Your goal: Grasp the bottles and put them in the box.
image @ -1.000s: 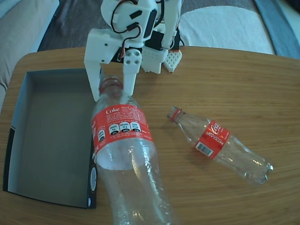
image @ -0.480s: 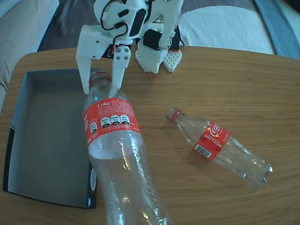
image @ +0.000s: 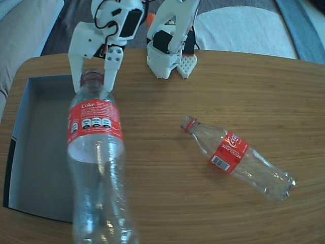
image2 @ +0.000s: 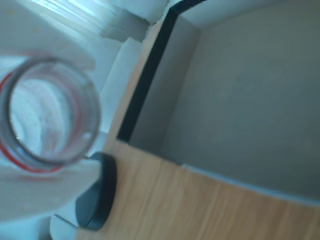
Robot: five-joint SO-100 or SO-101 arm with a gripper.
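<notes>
The gripper (image: 93,84) is clamped on the neck of the lifted bottle (image: 96,152), whose body hangs toward the lower left of the fixed view over the box's (image: 35,147) right edge, probably for lowering inside, while the second bottle (image: 237,157) lies right of centre on the table (image: 244,86)

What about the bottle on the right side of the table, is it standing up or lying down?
Lying down. In the fixed view that bottle rests on its side on the table, open neck toward the arm's base.
</notes>
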